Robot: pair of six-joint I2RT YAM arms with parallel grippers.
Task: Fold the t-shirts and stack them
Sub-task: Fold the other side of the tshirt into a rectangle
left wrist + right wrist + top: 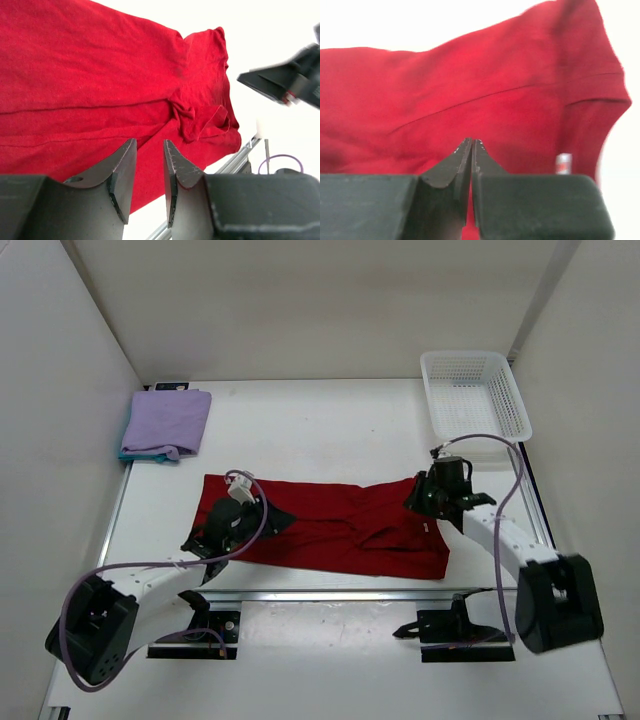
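Note:
A red t-shirt point(340, 530) lies flat across the middle of the table as a long band with a bunched fold near its right end. It also shows in the left wrist view point(100, 75) and the right wrist view point(470, 90). My left gripper point(272, 516) hovers over the shirt's left part with its jaws a little apart and nothing between them point(150, 150). My right gripper point(418, 498) is over the shirt's right end, its jaws pressed together with no cloth seen between them point(471, 142). A folded purple t-shirt point(165, 423) lies at the back left.
A white mesh basket point(475, 390) stands at the back right corner. An aluminium rail point(330, 593) runs along the near table edge, just in front of the red shirt. White walls close in the left, back and right sides.

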